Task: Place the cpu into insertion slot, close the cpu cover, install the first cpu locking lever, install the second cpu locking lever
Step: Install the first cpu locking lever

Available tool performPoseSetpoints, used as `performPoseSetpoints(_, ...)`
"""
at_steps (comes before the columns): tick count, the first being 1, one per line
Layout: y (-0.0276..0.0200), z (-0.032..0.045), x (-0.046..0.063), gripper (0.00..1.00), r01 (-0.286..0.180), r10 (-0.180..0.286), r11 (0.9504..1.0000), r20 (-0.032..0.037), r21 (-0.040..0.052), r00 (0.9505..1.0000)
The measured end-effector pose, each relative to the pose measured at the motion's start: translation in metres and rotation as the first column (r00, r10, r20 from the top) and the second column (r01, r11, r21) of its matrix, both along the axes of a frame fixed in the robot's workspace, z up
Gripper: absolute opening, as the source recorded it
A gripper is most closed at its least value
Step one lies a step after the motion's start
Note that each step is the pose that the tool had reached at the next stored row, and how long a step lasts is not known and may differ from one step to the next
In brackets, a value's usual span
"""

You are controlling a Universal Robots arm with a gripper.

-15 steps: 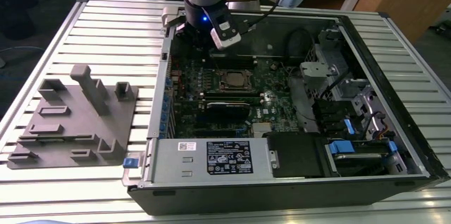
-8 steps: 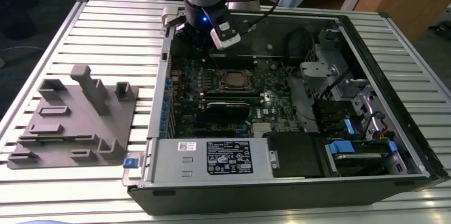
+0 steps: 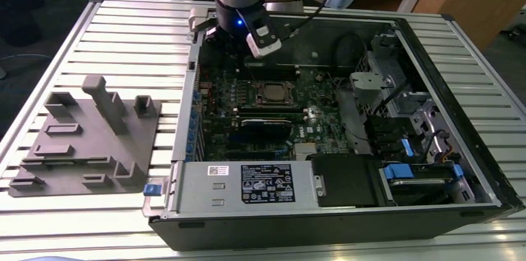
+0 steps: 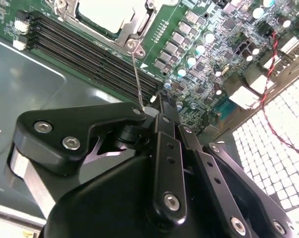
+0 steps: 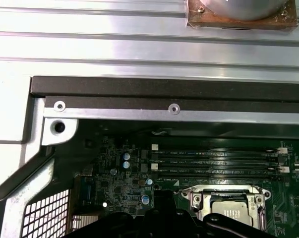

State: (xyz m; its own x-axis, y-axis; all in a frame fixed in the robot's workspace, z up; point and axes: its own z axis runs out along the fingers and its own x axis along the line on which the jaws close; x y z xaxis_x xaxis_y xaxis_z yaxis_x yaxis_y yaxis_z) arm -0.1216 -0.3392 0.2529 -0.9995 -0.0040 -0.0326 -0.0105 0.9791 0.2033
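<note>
The cpu (image 4: 107, 12) lies in the insertion slot (image 3: 271, 93) on the green board, its dull silver top facing up, also seen as the cpu (image 5: 233, 213). The cpu cover (image 4: 139, 25) is down around it as a thin metal frame. A thin wire locking lever (image 4: 137, 79) rises from the socket's corner to my fingertips. My gripper (image 4: 154, 105) is shut on the lever's free end. In the exterior view my gripper (image 3: 265, 48) hangs over the rear of the open case, just above and behind the socket.
Long black memory slots (image 4: 89, 54) run beside the socket. The case's rear wall (image 5: 164, 87) stands close behind. A grey holder block (image 3: 82, 144) sits on the slatted table (image 3: 132, 39) at the exterior view's left. The power supply (image 3: 246, 184) fills the case's near side.
</note>
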Motion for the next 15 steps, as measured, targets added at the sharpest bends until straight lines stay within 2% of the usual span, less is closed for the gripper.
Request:
performPoseSetpoints(9, 0.0000, 0.0000, 0.013, 0.11, 0.000, 0.000, 1.0000, -0.0003, -0.0001, 1.0000)
performPoseSetpoints(15, 0.0000, 0.0000, 0.026, 0.11, 0.000, 0.000, 1.0000, -0.0025, -0.0001, 1.0000)
